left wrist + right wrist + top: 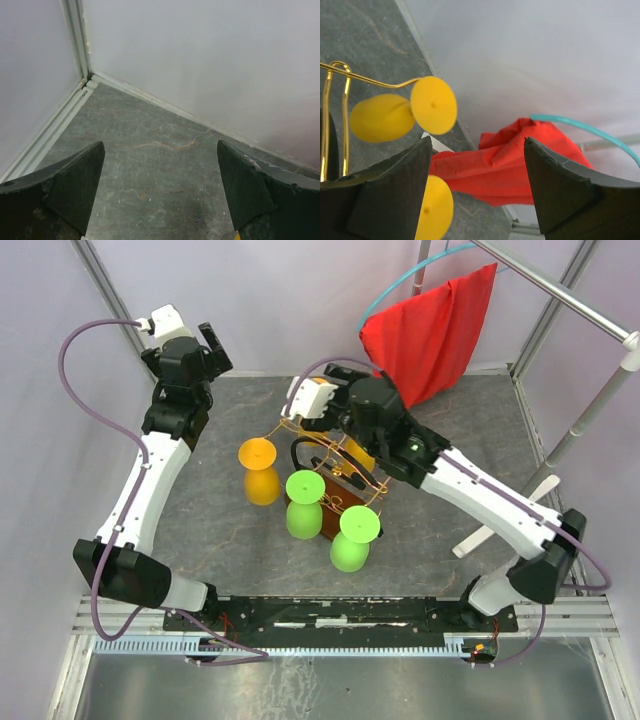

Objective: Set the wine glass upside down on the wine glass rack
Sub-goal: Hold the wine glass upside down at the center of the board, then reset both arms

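Jaws of the right gripper [477,144] stand well apart, two blunt, matt, dark wedges with nothing between them. Just beside its left finger hangs the yellow wine glass [382,119], smooth and opaque. Its flat round foot is caught at the end of a thin, shiny, gold-copper wire arm, and its egg-shaped bowl lies beyond. A second yellow disc shows at that finger's lower edge; what it belongs to I cannot tell.

From above, the wine glass rack [336,486] sits mid-table under this arm, with curled wire arms over a dark brown wooden base and a black loop handle. Two green glasses [303,505] and an orange-yellow glass [260,472] hang from it foot-up.

Behind it, a crumpled red cloth [495,167] drapes against the wall beside a curved teal tube [590,131].

The left gripper [161,145] is spread fully and empty, over the grey, veined, stone-look table [160,185] at a far corner, well apart from the rack.
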`<state>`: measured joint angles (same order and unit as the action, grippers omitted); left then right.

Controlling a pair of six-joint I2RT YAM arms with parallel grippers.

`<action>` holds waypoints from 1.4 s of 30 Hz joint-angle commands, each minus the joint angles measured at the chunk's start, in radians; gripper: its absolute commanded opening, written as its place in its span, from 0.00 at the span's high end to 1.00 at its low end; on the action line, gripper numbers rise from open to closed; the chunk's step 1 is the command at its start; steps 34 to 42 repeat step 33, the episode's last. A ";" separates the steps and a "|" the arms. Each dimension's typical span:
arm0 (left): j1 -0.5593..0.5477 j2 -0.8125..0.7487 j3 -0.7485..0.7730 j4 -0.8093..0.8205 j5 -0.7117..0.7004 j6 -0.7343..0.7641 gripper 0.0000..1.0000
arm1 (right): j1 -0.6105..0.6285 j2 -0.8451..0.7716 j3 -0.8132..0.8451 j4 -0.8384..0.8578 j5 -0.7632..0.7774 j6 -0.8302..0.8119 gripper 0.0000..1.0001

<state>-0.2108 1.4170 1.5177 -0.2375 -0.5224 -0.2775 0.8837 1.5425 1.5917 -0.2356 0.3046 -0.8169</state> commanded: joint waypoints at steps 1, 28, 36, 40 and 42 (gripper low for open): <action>0.001 -0.014 0.035 -0.043 -0.094 -0.107 0.01 | 0.000 -0.130 -0.018 -0.002 0.109 0.139 0.17; -0.001 -0.165 -0.194 -0.045 -0.058 -0.169 0.01 | 0.000 -0.536 -0.225 -0.270 0.204 0.507 0.00; 0.000 -0.179 -0.206 -0.046 -0.057 -0.180 0.01 | 0.001 -0.545 -0.222 -0.276 0.194 0.520 0.00; 0.000 -0.179 -0.206 -0.046 -0.057 -0.180 0.01 | 0.001 -0.545 -0.222 -0.276 0.194 0.520 0.00; 0.000 -0.179 -0.206 -0.046 -0.057 -0.180 0.01 | 0.001 -0.545 -0.222 -0.276 0.194 0.520 0.00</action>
